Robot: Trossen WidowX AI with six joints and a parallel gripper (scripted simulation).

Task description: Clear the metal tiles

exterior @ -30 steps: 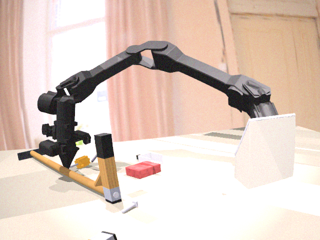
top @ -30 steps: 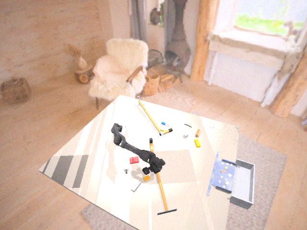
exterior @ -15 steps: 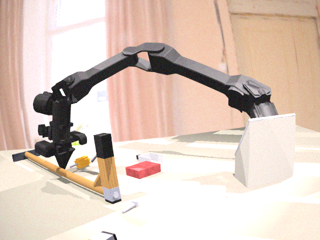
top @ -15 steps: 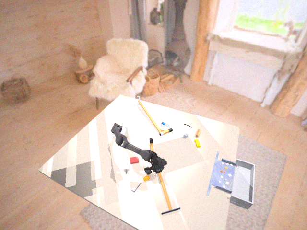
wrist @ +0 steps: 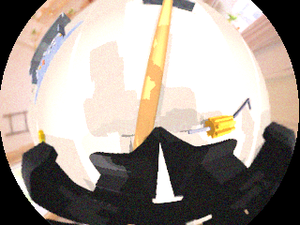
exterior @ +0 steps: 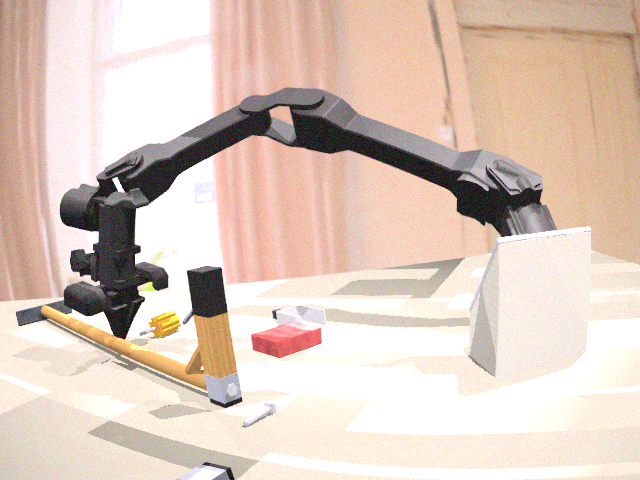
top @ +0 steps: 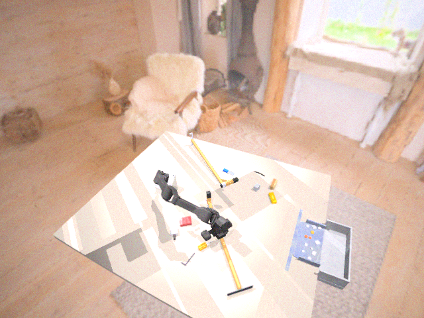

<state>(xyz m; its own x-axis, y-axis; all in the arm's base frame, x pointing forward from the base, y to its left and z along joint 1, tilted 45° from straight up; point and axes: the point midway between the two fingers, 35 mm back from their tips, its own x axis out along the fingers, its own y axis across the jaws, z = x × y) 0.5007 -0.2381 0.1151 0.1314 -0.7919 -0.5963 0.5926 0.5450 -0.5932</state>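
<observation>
From high up and well back, the top view slants down over the whole bench (top: 291, 287), the sheepskin armchair (top: 164, 99) on its far side. The exterior view sits low and close by the bench (exterior: 387, 444), looking almost level across it at my arm (top: 188, 205) (exterior: 403, 149) from the side. The wrist view peers past my hand (top: 218, 236) (exterior: 122, 335) (wrist: 159, 131), nearest of all, its round wide field bending the edges. All three share the T-headed scraper (top: 230, 263) (exterior: 129, 351) (wrist: 155, 80); top and wrist share the catch box (top: 334, 253) (wrist: 44, 49).

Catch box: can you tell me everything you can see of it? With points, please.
The catch box (top: 349, 254) (wrist: 39, 56) is a long, open-topped rectangular tray with dark grey walls and a paler grey floor. It looks like metal or plastic; I can't tell which. It stands level, its long side against the end of the blue plate (top: 298, 241). I see no tiles inside. The tool isn't touching it.
</observation>
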